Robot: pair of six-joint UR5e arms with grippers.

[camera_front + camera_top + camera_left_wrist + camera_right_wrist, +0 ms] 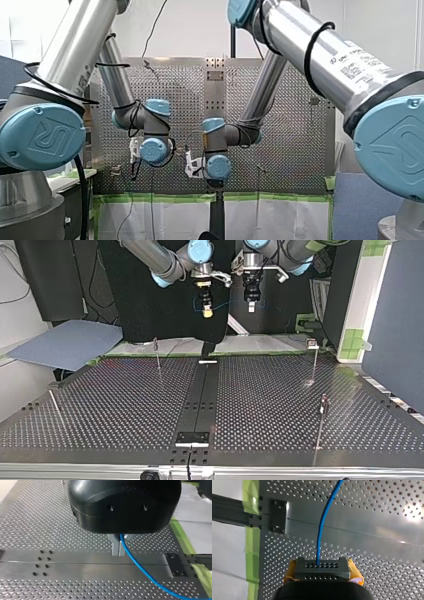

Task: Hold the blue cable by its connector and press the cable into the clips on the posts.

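In the top view, a thin post (pixel 157 354) stands on the perforated surface (pixel 115 410), well below my right pincer (pixel 207 311). Its yellow pads are clamped on the blue cable (pixel 322 525). A short span of the cable runs across to my left pincer (pixel 251 304), whose metal fingers are pinched on it too. No connector shows. Further right stand a second post (pixel 315 362) and a third post (pixel 321 420). The cable looks high and clear of every clip, so the arms should move forward together over the posts before descending. Keep the span taut and level, line it over a clip's slot, then press straight down.
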